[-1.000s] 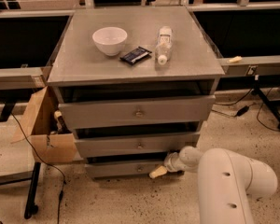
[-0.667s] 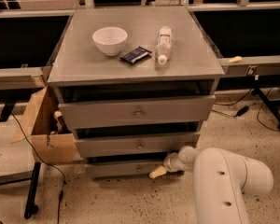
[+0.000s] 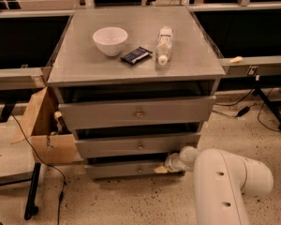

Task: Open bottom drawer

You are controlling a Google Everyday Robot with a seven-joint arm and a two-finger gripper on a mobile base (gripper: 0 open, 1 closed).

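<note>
Bottom drawer (image 3: 125, 169), tool (image 3: 160, 168) at its right end

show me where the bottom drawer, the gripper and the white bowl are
bottom drawer (image 3: 119, 169): camera view, on the left half of its grey front
gripper (image 3: 162, 168): camera view, on its tip at the drawer's right end
white bowl (image 3: 110, 41): camera view, on its outer wall

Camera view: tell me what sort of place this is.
Probably a lab or workshop: a grey drawer cabinet on a speckled floor, loose cables, a cardboard box beside it. The robot's hand is at the bottom drawer, right of its knob.
</note>
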